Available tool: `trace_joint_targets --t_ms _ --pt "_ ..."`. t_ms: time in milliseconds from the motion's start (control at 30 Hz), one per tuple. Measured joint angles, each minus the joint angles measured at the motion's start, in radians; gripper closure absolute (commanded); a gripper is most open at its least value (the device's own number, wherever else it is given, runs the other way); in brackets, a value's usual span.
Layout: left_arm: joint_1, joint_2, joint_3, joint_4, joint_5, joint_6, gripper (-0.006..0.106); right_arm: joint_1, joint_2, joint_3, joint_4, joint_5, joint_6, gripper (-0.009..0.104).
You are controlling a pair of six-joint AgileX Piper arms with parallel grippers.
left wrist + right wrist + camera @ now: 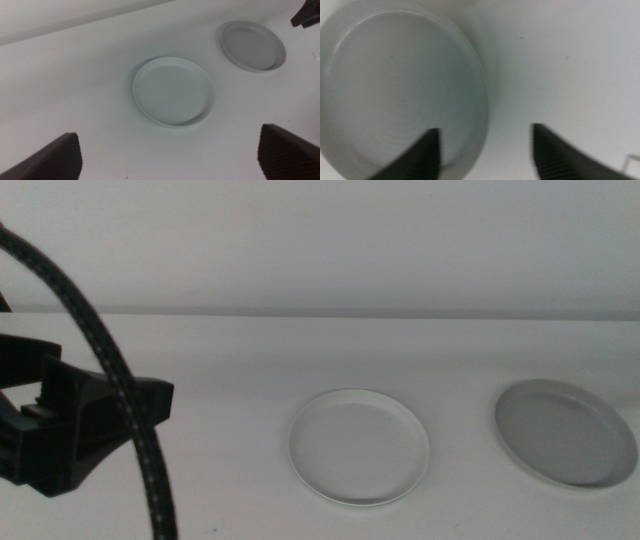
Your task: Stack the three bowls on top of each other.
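Nothing is stacked yet: the shallow round white bowl and shallow grey bowl are lying apart on the table. Left gripper is hovering open, empty; right gripper, jaws spread, is straddling a pale bowl's rim.

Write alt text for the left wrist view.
A white bowl lies flat mid-table, with a grey bowl apart beyond it. The left pincer hangs open above the table, holding nothing.
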Motion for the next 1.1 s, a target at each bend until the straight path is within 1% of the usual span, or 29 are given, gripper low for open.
trace_joint_targets --t_ms 67,200,433,533,567,633,700,733,867,933,1100 --pt "0.000 0.000 0.000 0.000 0.000 0.000 0.007 -0.007 0.031 0.000 0.011 -0.004 -0.027 0.034" --pt "0.000 0.000 0.000 0.000 -0.002 0.000 0.007 0.003 0.105 0.000 0.055 -0.048 -0.087 0.050" --pt "0.000 0.000 0.000 0.000 -0.002 0.000 0.007 0.047 0.221 0.000 0.072 -0.107 -0.109 0.053" --pt "0.000 0.000 0.000 0.000 -0.004 0.000 0.007 0.051 0.232 -0.007 0.078 -0.114 -0.109 0.058" --pt "0.000 0.000 0.000 0.000 -0.004 0.000 0.007 0.051 0.237 -0.010 0.080 -0.116 -0.106 0.062" --pt "0.000 0.000 0.000 0.000 -0.004 0.000 0.007 0.051 0.244 -0.011 0.085 -0.126 -0.090 0.074" --pt "0.000 0.000 0.000 0.000 -0.004 0.000 0.007 0.051 0.251 -0.014 0.087 -0.141 -0.074 0.095" --pt "0.000 0.000 0.000 0.000 -0.004 0.000 0.007 0.051 0.254 -0.016 0.089 -0.146 -0.072 0.097" --pt "0.000 0.000 0.000 0.000 -0.004 0.000 0.007 0.051 0.256 -0.015 0.130 -0.148 -0.106 0.097" --pt "0.000 0.000 0.000 0.000 -0.004 0.000 0.007 0.051 0.256 -0.011 0.167 -0.139 -0.152 0.097" --pt "0.000 0.000 0.000 0.000 -0.004 0.000 0.007 0.051 0.222 0.001 0.274 -0.042 -0.261 0.097"
